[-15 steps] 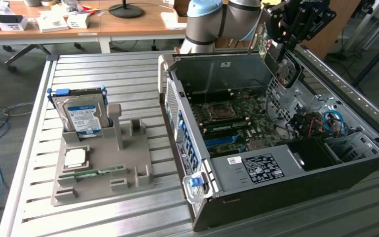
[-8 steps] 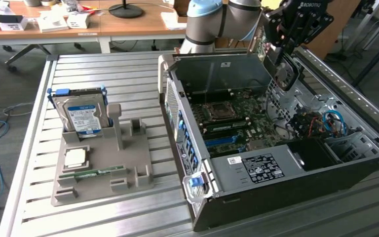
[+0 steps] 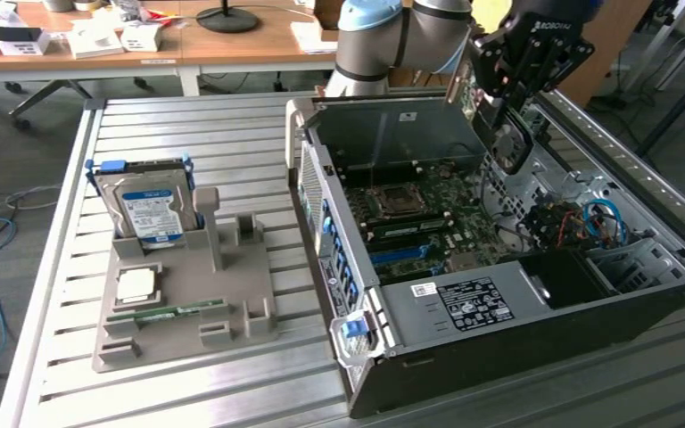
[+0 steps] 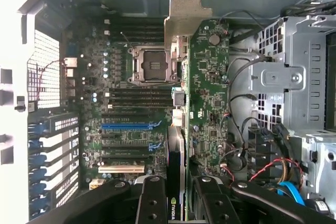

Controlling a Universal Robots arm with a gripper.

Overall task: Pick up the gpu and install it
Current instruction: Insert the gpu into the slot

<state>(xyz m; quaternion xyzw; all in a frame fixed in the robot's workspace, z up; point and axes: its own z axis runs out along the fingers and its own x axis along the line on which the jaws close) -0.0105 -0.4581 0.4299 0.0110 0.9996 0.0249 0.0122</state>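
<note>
Above the far right part of the open computer case (image 3: 676, 267), the gripper (image 3: 507, 114) hangs with its 2 fingers (image 4: 152, 203) closed on the gpu (image 3: 510, 147). The card is therefore off the table and clear of the motherboard (image 3: 420, 209), not yet seated. From the wrist view the card runs lengthwise between the pads. Its green board face is showing and its pale metal bracket (image 4: 185, 11) lies toward the far wall of the case. A blue slot (image 4: 128, 126) lies on the board below, just beside the card's line.

By its build, the card should be light and stiff but fragile: a thin board with exposed small parts and what looks like a fan on 1 face. The hold, at the end opposite the bracket, seems sound, since it leaves the bracket and the connector edge free.

Well apart, on the exterior view's left, the hard drive (image 3: 146, 209) stands in the grey holder (image 3: 188, 303) on the slatted table (image 3: 200, 134).
</note>
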